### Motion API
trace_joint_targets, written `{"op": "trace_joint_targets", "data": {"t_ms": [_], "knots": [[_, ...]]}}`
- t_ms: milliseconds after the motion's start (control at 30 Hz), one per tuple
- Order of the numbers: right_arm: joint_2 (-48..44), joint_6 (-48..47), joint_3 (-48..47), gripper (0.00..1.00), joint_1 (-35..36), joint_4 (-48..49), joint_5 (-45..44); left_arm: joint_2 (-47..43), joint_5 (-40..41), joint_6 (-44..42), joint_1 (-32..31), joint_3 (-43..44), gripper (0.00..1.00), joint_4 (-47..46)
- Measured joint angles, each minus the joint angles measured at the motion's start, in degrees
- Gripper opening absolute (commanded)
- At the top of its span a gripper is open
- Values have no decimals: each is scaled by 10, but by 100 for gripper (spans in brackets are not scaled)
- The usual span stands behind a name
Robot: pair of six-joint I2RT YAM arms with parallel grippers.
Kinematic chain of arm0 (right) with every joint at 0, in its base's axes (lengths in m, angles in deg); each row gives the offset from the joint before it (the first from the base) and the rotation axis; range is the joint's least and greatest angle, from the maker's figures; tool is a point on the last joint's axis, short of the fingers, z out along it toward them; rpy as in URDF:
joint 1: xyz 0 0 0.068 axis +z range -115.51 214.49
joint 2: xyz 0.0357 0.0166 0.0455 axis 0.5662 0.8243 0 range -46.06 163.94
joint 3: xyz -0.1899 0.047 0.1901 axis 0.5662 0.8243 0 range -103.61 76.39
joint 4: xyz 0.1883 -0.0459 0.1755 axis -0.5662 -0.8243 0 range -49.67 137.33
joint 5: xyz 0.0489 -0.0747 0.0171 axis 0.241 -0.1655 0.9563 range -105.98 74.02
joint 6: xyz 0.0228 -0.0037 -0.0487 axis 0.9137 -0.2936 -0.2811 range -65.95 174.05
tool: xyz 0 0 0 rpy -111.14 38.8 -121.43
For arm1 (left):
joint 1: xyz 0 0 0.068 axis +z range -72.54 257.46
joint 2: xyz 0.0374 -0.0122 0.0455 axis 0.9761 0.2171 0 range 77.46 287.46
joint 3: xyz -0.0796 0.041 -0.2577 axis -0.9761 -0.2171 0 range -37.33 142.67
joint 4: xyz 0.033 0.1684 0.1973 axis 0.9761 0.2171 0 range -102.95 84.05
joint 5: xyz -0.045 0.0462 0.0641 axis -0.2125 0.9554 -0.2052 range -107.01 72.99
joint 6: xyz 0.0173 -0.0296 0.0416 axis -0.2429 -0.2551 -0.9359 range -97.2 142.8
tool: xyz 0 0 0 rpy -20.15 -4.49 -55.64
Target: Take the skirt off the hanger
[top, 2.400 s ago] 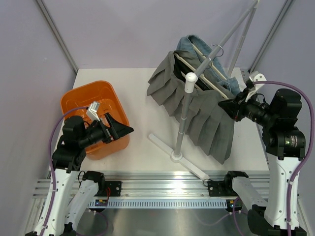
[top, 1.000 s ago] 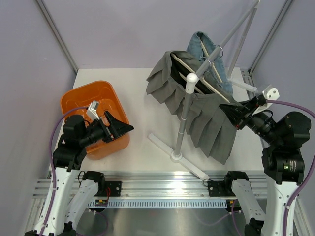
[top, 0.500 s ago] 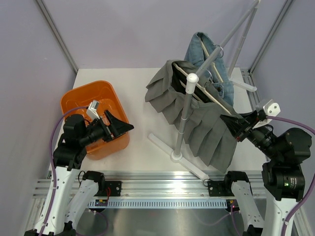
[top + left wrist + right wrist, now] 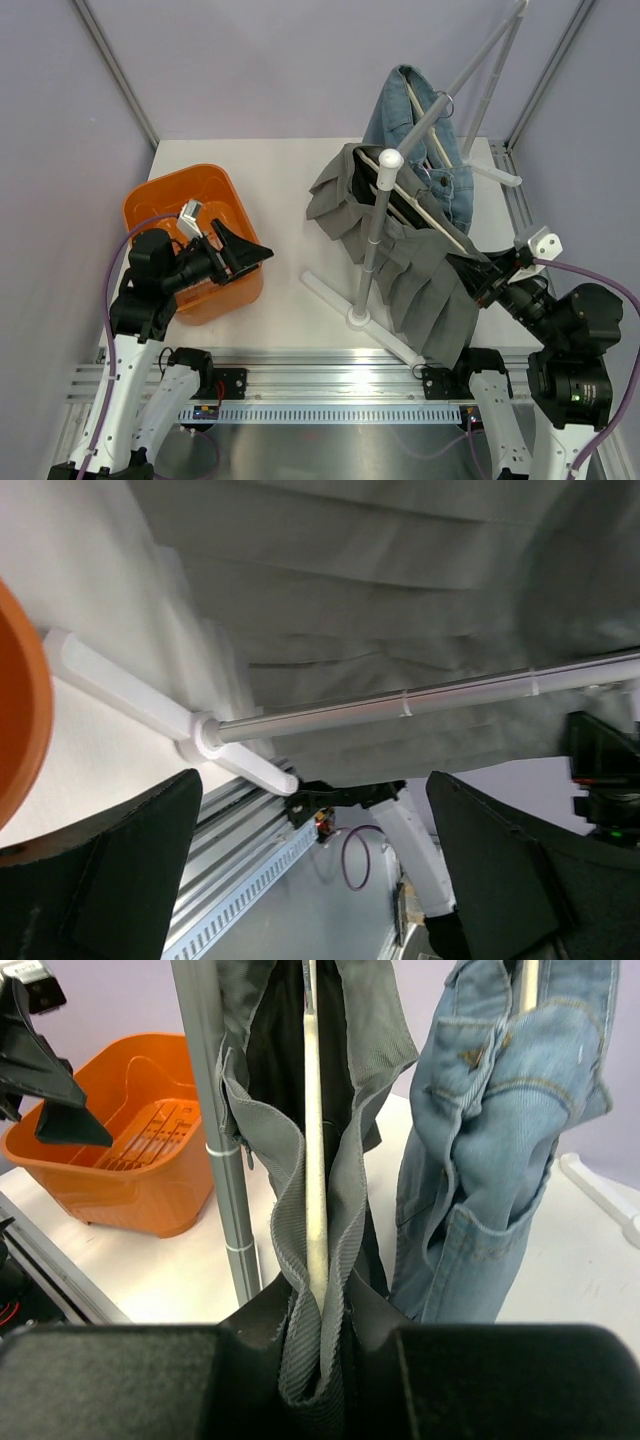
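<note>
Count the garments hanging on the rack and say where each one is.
2. The grey pleated skirt hangs at the front, its waistband in the right gripper; the blue denim garment hangs just behind it. None looks hidden.

No text, label, brand, number or sign can be read anywhere.

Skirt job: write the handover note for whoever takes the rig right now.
Right tool: shut on the grey skirt at one end of the wooden hanger.
Left tool: open, empty, by the orange basket.
Skirt hangs on that hanger on the rack, next to a denim garment.
Done: grasp. Left: pull the skirt off the hanger.
</note>
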Motion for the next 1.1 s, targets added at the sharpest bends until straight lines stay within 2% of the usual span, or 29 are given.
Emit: {"op": "trace_joint_targets", "data": {"t_ms": [167, 467, 600, 733, 800, 900, 1100], "knots": [[-17, 0, 40, 0, 0, -12, 0, 5, -32, 55, 0, -4, 99, -71], [11, 5, 67, 0, 0, -23, 5, 28, -60, 243, -17, -19, 91, -268], [54, 24, 67, 0, 0, 3, 13, 59, -46, 312, -76, -18, 91, -353], [115, 40, 63, 0, 0, 31, 28, 128, -18, 365, -157, -3, 91, -424], [132, 43, 62, 0, 3, 38, 30, 161, -4, 386, -177, 7, 89, -447], [164, 43, 49, 0, 24, 44, 25, 196, 23, 418, -188, 30, 88, -469], [216, 37, 16, 0, 121, 59, -14, 235, 69, 470, -191, 88, 81, -513]]}}
